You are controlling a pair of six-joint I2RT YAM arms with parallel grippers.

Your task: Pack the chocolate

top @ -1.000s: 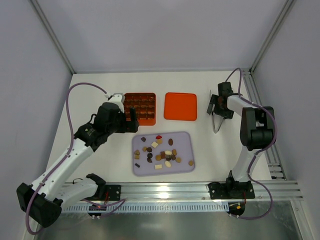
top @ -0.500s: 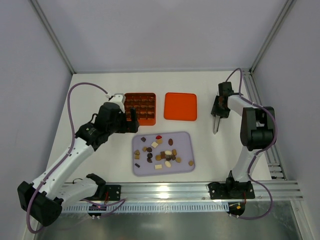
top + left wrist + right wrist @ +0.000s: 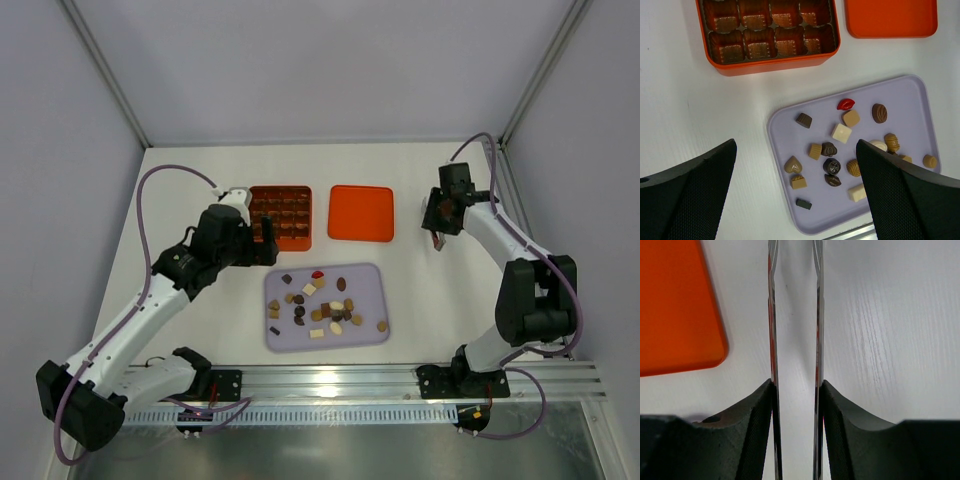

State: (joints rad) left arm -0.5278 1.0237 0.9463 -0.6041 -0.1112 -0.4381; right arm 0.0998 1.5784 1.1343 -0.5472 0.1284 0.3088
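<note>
The chocolate (image 3: 325, 305) lies as several small brown, tan, cream and one red piece on a lavender tray (image 3: 375, 335). In the left wrist view the chocolate (image 3: 832, 150) sits on the tray (image 3: 785, 130) below my left gripper (image 3: 795, 195), which hangs open and empty. From above, that left gripper (image 3: 268, 243) hovers beside the tray's upper left corner. My right gripper (image 3: 437, 222) is at the far right, shut on a pair of metal tongs (image 3: 438, 241). The tongs' two blades (image 3: 772, 315) run forward between my right gripper's (image 3: 796, 410) pads.
An orange gridded box (image 3: 280, 215) with brown liners stands behind the tray, also seen as the box (image 3: 770, 60) in the left wrist view. A flat orange lid (image 3: 361, 212) lies to its right, left of the tongs (image 3: 680, 305). Grey walls enclose the white table.
My right gripper has closed on the tongs and drawn them up and back, so they look shorter from above; the right arm's elbow has swung outward. The left arm has stayed still.
</note>
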